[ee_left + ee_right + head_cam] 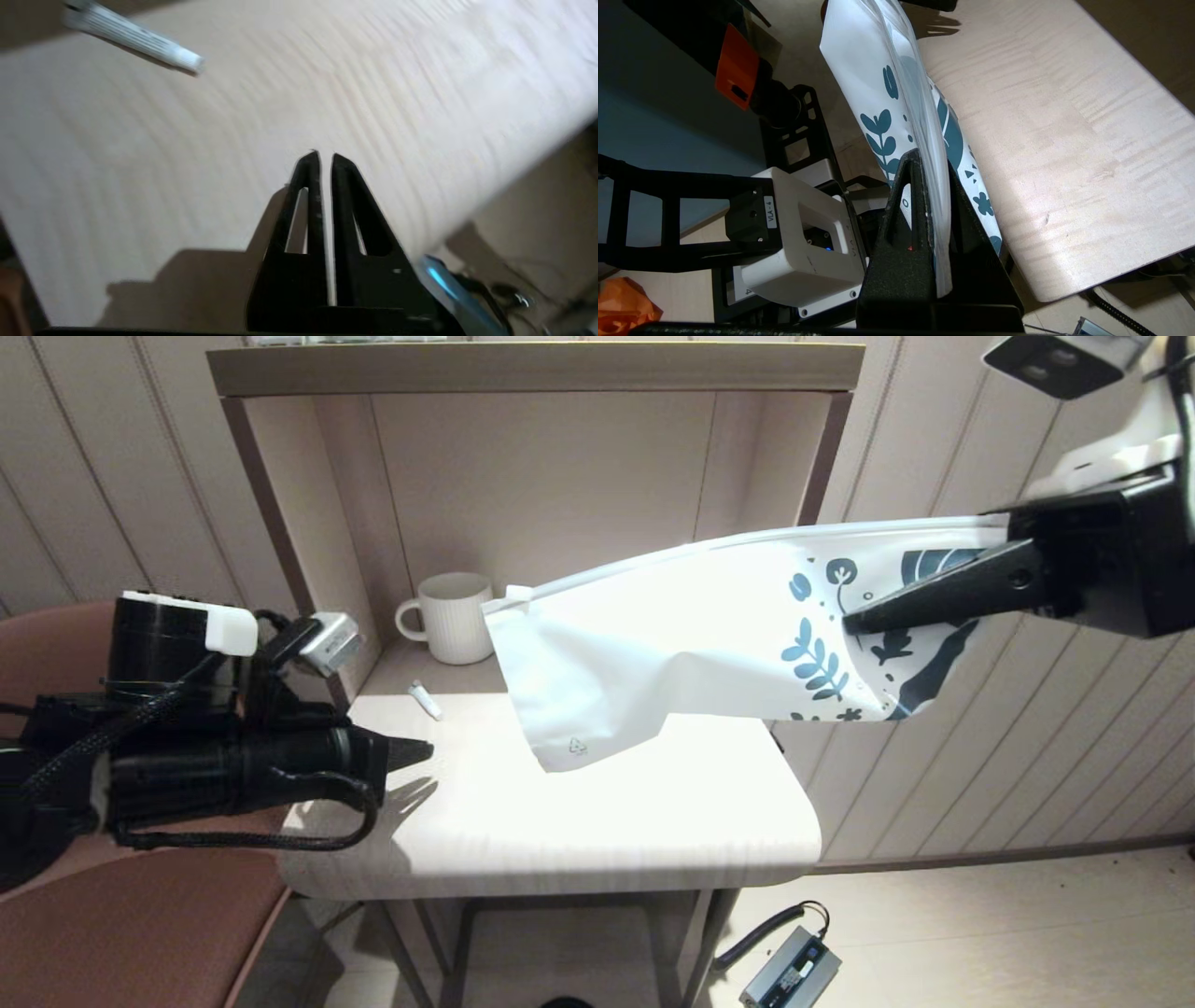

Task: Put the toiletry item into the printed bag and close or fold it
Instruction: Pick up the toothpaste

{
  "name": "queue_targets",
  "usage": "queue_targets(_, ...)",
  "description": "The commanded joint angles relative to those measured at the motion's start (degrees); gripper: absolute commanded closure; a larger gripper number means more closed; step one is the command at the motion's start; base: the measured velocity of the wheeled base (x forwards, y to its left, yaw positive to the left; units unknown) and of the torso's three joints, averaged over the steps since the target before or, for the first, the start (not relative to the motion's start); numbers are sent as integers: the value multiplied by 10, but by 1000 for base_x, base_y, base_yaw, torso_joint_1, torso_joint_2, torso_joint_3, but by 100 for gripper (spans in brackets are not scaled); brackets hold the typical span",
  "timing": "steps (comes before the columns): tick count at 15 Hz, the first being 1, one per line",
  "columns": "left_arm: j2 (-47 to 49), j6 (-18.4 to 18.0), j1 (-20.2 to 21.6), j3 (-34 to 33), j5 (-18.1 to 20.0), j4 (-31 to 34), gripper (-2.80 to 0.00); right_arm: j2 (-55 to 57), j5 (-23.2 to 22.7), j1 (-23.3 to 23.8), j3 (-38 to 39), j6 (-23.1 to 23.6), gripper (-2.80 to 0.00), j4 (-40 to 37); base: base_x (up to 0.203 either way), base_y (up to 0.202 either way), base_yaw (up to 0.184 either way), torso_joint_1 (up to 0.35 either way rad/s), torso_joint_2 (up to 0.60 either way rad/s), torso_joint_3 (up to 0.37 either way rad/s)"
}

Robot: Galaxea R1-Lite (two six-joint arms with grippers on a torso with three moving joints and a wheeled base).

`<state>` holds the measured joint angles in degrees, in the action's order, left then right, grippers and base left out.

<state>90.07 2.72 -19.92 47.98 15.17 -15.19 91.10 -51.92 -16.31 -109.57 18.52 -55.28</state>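
The toiletry item (425, 699) lies flat on the desk (607, 821), toward its back left corner, just in front of the white ribbed mug (453, 616) and apart from it. You have nothing on it yet. Your left gripper (415, 752) hangs at the desk's left edge, short of the tube, with its two black fingers (348, 196) drawn together on nothing; only a thin slit shows between them in the left wrist view. From there the tube sits ahead of the tips, so the arm seems placed for a reach toward it.

Your right gripper (864, 621) is clamped on the printed bag (672, 635) at its leaf-and-flower end, holding it up in the air over the desk's right side. The plain white end hangs out toward the mug, sagging above the surface. Lifting it this way probably keeps the pouch clear of the desk so the tube can be fed in.

You cannot tell from these views whether the bag's mouth is open or where its slider sits; the top edge looks like a closed seam. The gripped end is partly covered by the fingers. The tube's cap and crimped end are too small to tell apart.
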Motion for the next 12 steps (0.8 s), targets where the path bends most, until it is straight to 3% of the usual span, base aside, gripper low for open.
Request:
queue_targets(1, 45, 18, -35, 1, -163, -71, -280, -7, -3, 0, 2, 1, 0, -4, 0, 0, 0, 0, 0, 0)
queue_targets(5, 117, 35, -47, 22, -299, -102, -280, -6, -4, -2, 7, 1, 0, -3, 0, 0, 0, 0, 0, 0)
queue_targets(8, 161, 66, -48, 53, -369, -105, -280, -3, -5, -6, 10, 0, 0, -2, 0, 0, 0, 0, 0, 0)
queue_targets(12, 187, 89, -57, 89, -380, -96, -280, -1, -5, -7, 15, 0, 0, 0, 0, 0, 0, 0, 0, 0)
